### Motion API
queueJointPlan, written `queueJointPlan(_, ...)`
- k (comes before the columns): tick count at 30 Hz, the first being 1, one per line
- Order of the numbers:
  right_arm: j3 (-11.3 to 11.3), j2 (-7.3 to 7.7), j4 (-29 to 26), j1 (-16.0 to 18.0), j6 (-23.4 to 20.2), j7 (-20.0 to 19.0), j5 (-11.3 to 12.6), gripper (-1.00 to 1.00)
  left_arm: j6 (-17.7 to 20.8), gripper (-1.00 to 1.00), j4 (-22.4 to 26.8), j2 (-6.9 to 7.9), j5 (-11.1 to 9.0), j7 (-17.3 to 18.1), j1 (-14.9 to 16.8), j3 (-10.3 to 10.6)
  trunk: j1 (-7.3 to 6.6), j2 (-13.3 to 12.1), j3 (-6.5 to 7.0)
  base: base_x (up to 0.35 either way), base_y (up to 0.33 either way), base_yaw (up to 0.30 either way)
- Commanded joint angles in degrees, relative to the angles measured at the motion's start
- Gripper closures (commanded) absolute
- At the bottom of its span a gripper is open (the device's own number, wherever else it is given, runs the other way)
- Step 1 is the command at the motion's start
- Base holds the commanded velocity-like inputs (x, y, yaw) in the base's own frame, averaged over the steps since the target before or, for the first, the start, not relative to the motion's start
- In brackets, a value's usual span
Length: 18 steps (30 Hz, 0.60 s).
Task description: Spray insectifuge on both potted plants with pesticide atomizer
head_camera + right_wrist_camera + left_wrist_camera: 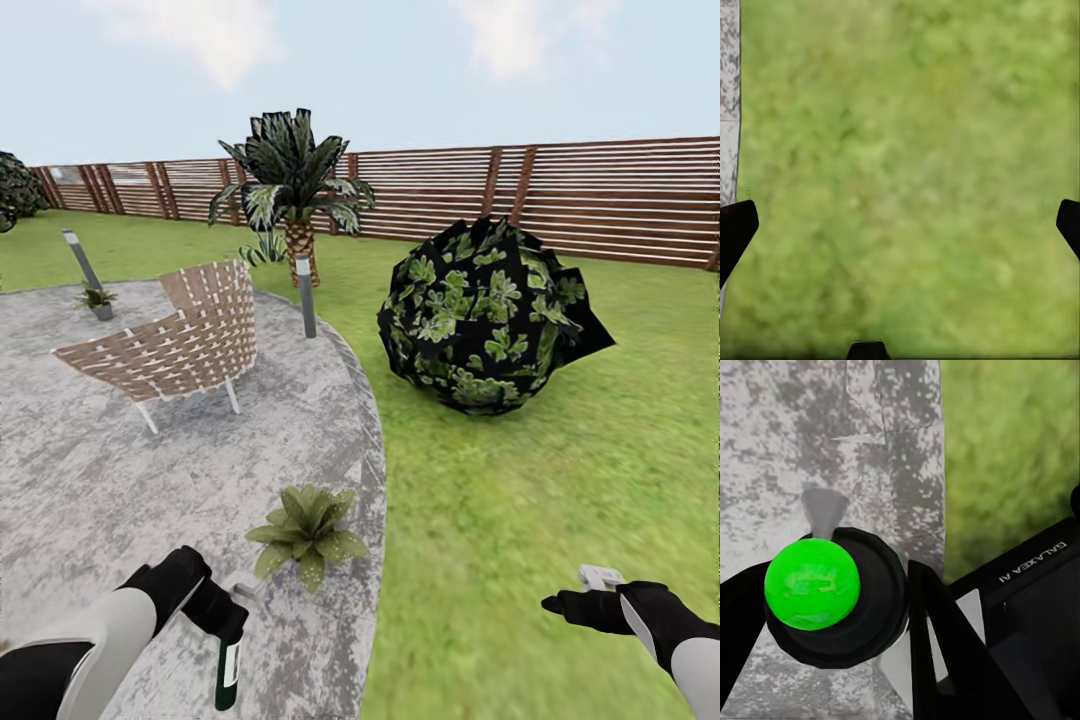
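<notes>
While my left jaws [222, 622] clamp the pesticide atomizer [229, 672], dark green bottle hanging over mottled grey paving [120, 480], its round dark head [840, 600] glows green. One potted plant [307, 530] sits just ahead, another [97, 298] beyond the woven chair [180, 340]. Right jaws [565, 603] spread wide over fuzzy lawn [907, 172].

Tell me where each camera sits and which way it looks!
Head view: on the robot's head, looking forward and down over patio, lawn and fence; both arms show.
Left wrist view: by the left hand, looking down at the pesticide atomizer it grips.
Right wrist view: by the right hand, looking down at grass; fingertips spread.
Shared: head and left wrist views both show the atomizer, patio edge and grass.
</notes>
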<state>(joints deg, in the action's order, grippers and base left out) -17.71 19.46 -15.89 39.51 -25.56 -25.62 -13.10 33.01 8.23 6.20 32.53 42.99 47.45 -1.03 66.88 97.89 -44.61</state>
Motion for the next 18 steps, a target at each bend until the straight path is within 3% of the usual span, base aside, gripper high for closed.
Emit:
queueJointPlan(1, -0.48, -0.03, -0.10, 0.03, -0.28, -0.40, -0.61, -1.00, 0.41, 1.00, 0.12, 0.02, 0.16, 0.25, -0.03, -0.12, -0.02, 0.03, 0.04, -0.159, -0.006, 0.000)
queueJointPlan(12, -0.57, -0.03, -0.21, 0.04, -0.28, -0.40, -0.65, -1.00, 0.25, 1.00, 0.80, 0.26, 0.29, 0.36, -0.02, -0.12, -0.02, 0.03, 0.43, -0.029, -0.001, 0.000)
queueJointPlan(18, -0.18, -0.02, -0.53, 0.03, -0.31, -0.57, -1.13, -1.00, -0.36, 1.00, 7.97, 4.29, 0.55, 0.71, 0.01, -0.03, -0.02, 0.03, 0.43, 0.000, 0.000, 0.000)
